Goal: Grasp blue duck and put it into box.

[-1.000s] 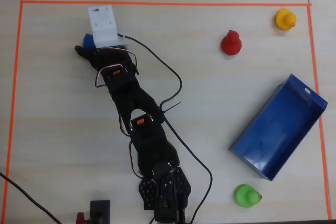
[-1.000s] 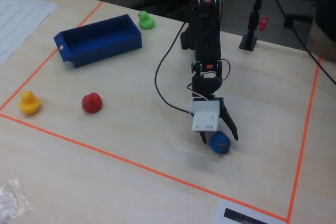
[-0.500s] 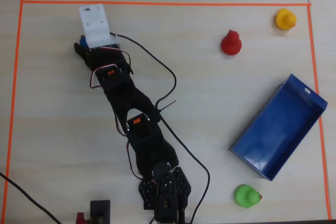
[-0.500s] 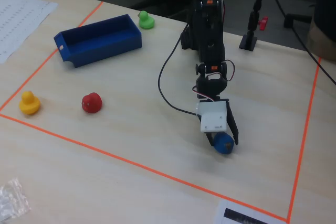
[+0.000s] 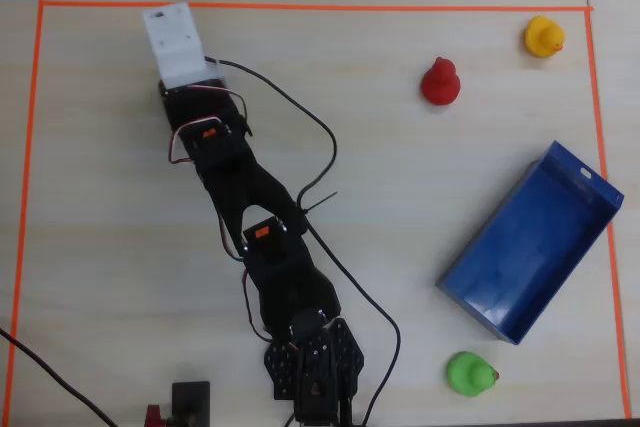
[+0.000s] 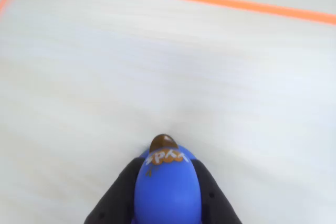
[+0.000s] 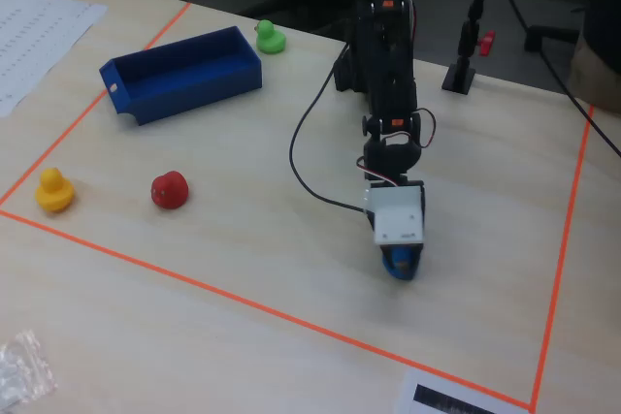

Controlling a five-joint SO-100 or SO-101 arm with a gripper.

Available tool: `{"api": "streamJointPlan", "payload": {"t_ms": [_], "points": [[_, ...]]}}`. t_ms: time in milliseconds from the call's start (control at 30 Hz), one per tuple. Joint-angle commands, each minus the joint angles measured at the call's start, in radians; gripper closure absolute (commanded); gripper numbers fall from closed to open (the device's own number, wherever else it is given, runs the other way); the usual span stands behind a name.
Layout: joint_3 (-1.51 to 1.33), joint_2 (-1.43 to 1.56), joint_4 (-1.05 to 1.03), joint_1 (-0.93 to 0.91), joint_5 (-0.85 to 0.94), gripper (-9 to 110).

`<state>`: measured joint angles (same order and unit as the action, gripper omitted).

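The blue duck (image 6: 167,190) sits at the bottom middle of the wrist view, its dark beak pointing away, squeezed between two black fingers (image 6: 119,198). My gripper (image 6: 167,165) is shut on it. In the fixed view the duck (image 7: 399,268) shows just under the white wrist mount, low against the table, with the gripper (image 7: 400,259) around it. From overhead the white mount (image 5: 178,42) hides both duck and jaws near the top left corner. The dark-blue box (image 5: 530,247) lies empty at the right, far from the gripper; it is also seen in the fixed view (image 7: 194,86).
A red duck (image 5: 440,82) and a yellow duck (image 5: 543,37) stand at the top right, and a green duck (image 5: 470,374) sits below the box. Orange tape (image 5: 300,6) frames the work area. A black cable (image 5: 330,147) trails beside the arm.
The jaws have closed on the blue duck. The gripper barely moved, and the duck is now covered by the mount in the overhead view.
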<state>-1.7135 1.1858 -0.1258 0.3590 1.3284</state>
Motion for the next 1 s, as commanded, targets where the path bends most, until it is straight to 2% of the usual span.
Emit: {"api": "streamJointPlan", "payload": {"t_ms": [0, 100, 233, 367, 433, 633, 967], "points": [[-0.037, 0.371, -0.176, -0.092, -0.035, 101], [0.089, 0.581, -0.541, -0.189, -0.081, 101], [0.396, 0.687, -1.054, -0.416, -0.095, 101], [0.497, 0.687, -1.266, -0.684, -0.032, 101], [0.465, 0.686, -1.249, -0.821, 0.008, 101], [0.196, 0.723, -0.979, -1.158, 0.135, 101], [-0.077, 0.709, -0.716, -1.513, 0.296, 101]]}}
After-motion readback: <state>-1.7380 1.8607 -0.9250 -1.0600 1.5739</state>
